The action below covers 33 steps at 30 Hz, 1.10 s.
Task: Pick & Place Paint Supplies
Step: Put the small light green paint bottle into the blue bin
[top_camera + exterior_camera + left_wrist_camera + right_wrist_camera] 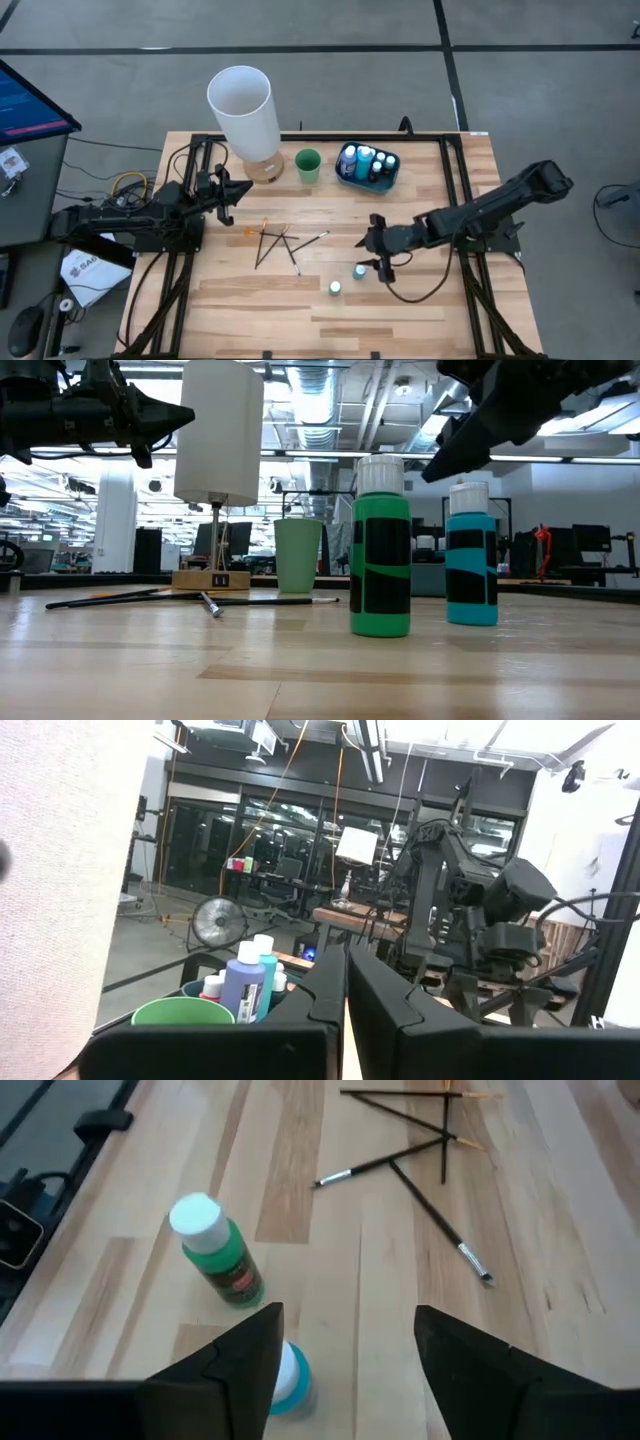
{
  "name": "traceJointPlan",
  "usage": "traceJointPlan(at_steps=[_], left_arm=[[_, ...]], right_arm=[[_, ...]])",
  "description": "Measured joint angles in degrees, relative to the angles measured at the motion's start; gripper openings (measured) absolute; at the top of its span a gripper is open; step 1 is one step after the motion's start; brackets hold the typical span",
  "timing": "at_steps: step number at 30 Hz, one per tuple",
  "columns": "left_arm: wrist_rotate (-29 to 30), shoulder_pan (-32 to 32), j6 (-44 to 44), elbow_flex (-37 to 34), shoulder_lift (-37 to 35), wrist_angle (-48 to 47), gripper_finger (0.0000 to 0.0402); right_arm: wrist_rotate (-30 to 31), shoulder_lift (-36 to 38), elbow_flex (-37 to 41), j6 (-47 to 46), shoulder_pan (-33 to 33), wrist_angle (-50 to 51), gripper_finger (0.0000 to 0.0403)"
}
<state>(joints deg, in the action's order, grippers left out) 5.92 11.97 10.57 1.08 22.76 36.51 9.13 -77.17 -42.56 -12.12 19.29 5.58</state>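
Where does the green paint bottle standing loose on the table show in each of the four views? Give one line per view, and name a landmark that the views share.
High view: the green bottle stands low at centre, left of the blue bottle.
Low view: large at centre, left of the blue bottle.
Left wrist view: not in it.
Right wrist view: at left, above the blue bottle.
Shared landmark: the scattered brushes.

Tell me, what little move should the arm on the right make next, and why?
Probably lower the right gripper onto the blue bottle: its fingers are open, the bottle stands upright just below them, and the green bottle stands clear beside it.
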Motion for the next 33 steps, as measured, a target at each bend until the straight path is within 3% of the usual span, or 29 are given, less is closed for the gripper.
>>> traceJointPlan(at_steps=[5, 20, 33], left_arm=[[0.01, 0.0, 0.0, 0.0, 0.02, -0.02, 0.0002], [-0.01, 0.0, 0.0, 0.0, 0.02, -0.02, 0.0002], [0.01, 0.0, 0.0, 0.0, 0.0, -0.02, 0.0002]], right_arm=[[-0.26, -2.64, -2.16, -0.08, 0.41, 0.0, 0.0239], [-1.84, -7.41, -3.2, -7.8, 3.69, 1.64, 0.024], [-1.73, -8.43, -3.13, -8.09, 3.95, 2.18, 0.0234]])
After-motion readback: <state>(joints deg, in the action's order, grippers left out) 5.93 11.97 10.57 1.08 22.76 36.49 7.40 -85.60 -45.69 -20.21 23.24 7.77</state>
